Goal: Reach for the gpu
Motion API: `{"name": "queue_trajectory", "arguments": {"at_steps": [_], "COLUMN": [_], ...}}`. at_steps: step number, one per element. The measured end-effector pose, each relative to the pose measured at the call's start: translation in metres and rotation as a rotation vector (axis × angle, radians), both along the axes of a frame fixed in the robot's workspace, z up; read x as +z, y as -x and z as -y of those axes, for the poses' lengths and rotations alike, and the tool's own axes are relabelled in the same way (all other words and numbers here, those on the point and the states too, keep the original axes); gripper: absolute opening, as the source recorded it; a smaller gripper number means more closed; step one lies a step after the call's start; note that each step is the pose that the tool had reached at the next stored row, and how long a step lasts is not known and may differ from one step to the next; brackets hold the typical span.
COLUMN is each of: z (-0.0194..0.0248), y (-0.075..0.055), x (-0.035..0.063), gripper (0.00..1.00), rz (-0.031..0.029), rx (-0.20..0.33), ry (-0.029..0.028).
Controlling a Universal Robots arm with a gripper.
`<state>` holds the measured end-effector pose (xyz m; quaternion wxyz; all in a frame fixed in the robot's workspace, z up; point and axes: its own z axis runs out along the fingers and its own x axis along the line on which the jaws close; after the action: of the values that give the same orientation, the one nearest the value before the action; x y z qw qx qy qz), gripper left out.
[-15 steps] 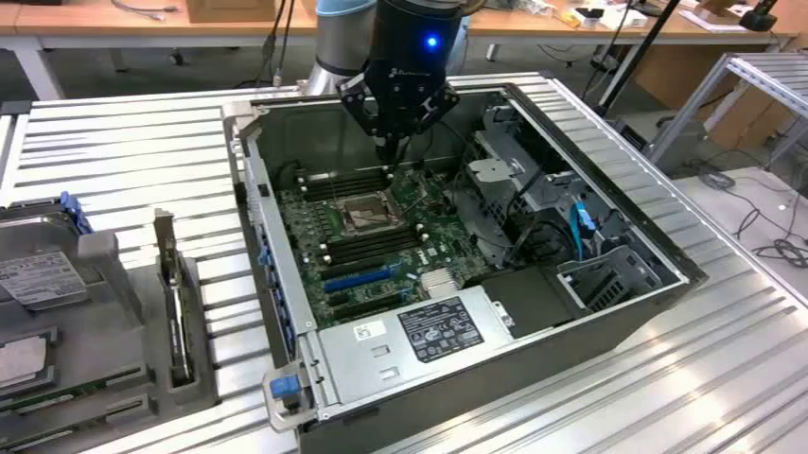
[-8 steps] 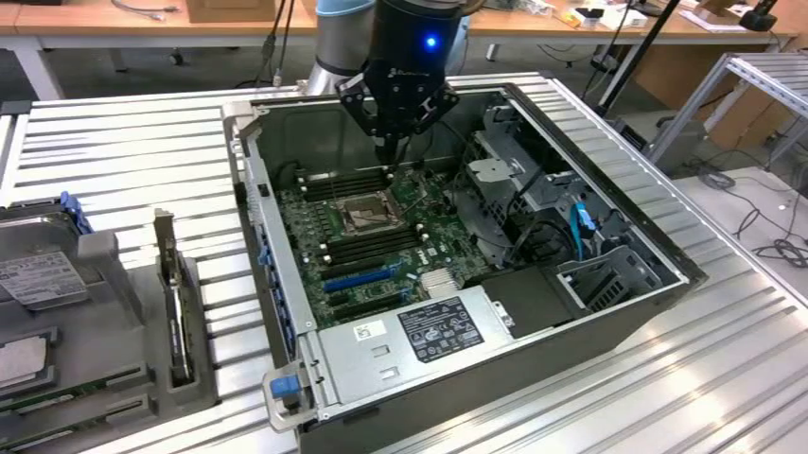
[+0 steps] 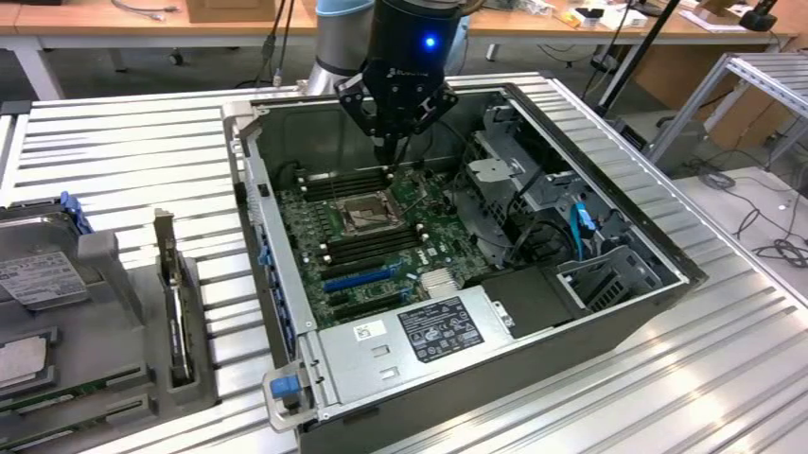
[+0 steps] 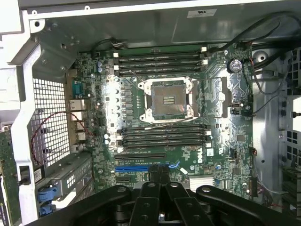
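The open computer case (image 3: pixel 657 270) lies on its side on the slatted metal table. My gripper (image 3: pixel 393 161) hangs inside it over the far memory slots (image 3: pixel 360 180) of the green motherboard (image 3: pixel 378 251), its fingers pressed together and empty. In the wrist view the gripper (image 4: pixel 160 170) points down at the board just below the bare CPU socket (image 4: pixel 167 100). A dark card standing on edge, seemingly the gpu (image 3: pixel 168 303), sits in a grey holder (image 3: pixel 120 331) outside the case, toward the exterior view's left, well away from the gripper. The blue expansion slots (image 3: pixel 358 279) hold no card.
A power supply (image 3: pixel 430 329) fills the near end of the case, and drive bays with cables (image 3: pixel 555 218) line the exterior view's right side. A hard drive (image 3: pixel 38 274) and other parts lie beside the holder. Bare slatted table (image 3: pixel 139 161) stretches right of the case.
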<state>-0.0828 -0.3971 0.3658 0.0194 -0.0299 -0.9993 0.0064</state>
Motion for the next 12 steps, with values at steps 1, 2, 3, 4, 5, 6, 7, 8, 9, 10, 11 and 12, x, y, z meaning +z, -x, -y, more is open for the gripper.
{"name": "queue_trajectory", "arguments": {"at_steps": [1,2,3,4,5,6,7,8,9,10,11,12], "z": [0.0000,0.0000,0.0002,0.0005,0.0007,0.0007,0.0008,0.0009,0.0009,0.0009,0.0009,0.0010], "y": [0.000,0.000,-0.002,-0.007,-0.011,-0.014,-0.017,-0.022,-0.027,-0.034,-0.039,-0.042], "x": [0.0000,0.0000,0.0000,0.0000,0.0000,0.0000,0.0000,0.0000,0.0000,0.0000,0.0000,0.0000], "gripper": [0.11,0.11,0.11,0.11,0.11,0.11,0.11,0.11,0.11,0.11,0.11,0.11], "rz": [0.0000,0.0000,-0.0007,-0.0033,-0.0054,-0.0067,-0.0079,-0.0104,-0.0125,-0.0156,-0.0173,-0.0181], "rx": [0.000,0.000,0.000,0.000,0.000,0.000,0.000,0.000,0.000,0.000,0.000,0.000], "ry": [0.0001,0.0000,0.0000,0.0000,0.0001,0.0001,0.0001,0.0000,0.0000,0.0000,0.0002,0.0000]}}
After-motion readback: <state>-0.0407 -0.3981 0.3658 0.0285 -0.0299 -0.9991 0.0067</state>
